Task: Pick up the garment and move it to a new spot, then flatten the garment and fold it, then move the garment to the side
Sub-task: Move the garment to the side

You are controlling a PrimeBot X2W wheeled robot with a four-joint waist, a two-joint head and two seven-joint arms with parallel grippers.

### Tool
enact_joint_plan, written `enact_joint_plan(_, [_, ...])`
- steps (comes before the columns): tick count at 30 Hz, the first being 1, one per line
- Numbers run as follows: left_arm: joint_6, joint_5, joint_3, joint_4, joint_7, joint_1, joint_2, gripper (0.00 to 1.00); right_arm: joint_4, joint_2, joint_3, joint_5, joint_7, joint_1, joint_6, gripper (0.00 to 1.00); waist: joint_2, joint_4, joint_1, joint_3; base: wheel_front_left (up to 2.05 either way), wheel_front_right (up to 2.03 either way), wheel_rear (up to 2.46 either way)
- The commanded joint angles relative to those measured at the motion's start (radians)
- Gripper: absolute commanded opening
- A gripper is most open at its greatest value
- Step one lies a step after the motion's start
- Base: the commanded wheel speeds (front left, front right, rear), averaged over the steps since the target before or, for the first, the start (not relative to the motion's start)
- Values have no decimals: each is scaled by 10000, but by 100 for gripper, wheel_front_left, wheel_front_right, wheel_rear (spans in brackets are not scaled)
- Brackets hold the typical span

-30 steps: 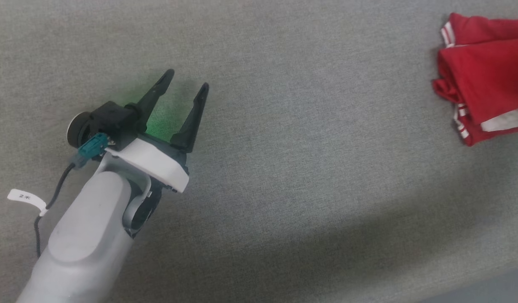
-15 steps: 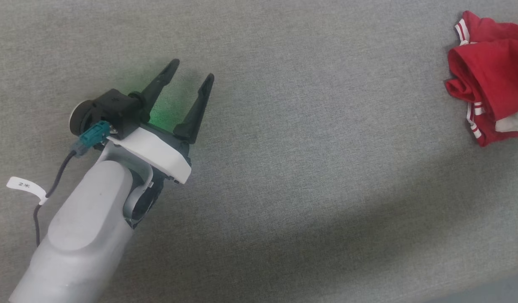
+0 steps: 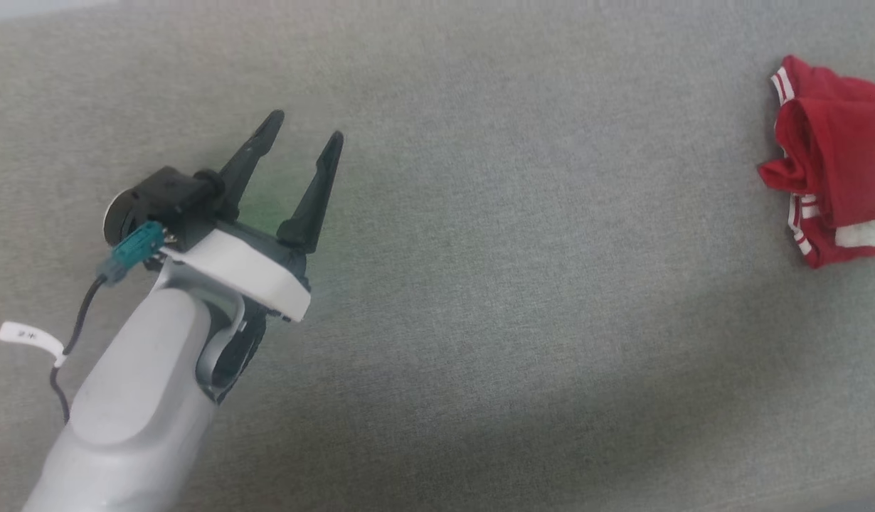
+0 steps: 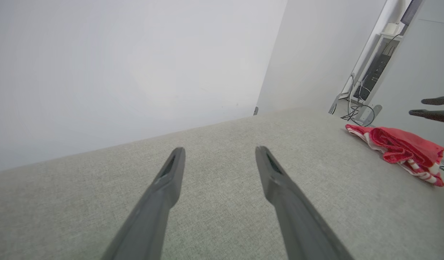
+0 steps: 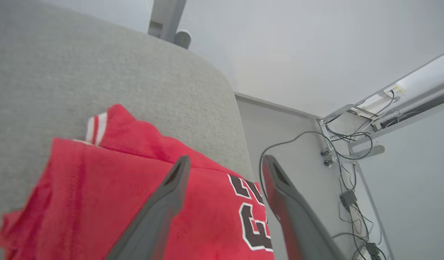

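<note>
We see soft, even light on the grey surface [image 3: 480, 213], a broad dim shadow across its lower right, a faint green glow by the left claw [image 3: 304, 128], and, in the right wrist view, the red shirt [image 5: 99, 187] blurring at lower left and straight lines bowing near the edges.

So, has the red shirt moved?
Cannot tell: the garment sits lower in head view, but the table has slid down too, baring its far edge: the camera moved.
</note>
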Motion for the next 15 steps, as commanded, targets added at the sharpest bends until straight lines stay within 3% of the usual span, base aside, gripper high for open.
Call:
enact_joint_plan(1, [-31, 118, 77, -39, -41, 188, -2, 100, 33, 106, -18, 138, -144, 76, -23, 100, 0, 158, 0, -247, 0, 0, 0])
enact_joint_plan(10, [-31, 306, 1005, -542, -41, 1603, 25, 100, -218, 1346, 678, 1585, -668, 888, -23, 100, 0, 707, 0, -1568, 0, 0, 0])
enact_joint_plan(15, [-29, 430, 1591, -981, -40, 2677, 34, 100, -912, 1682, 1317, 2493, -988, 1782, -23, 100, 0, 1043, 0, -2348, 0, 0, 0])
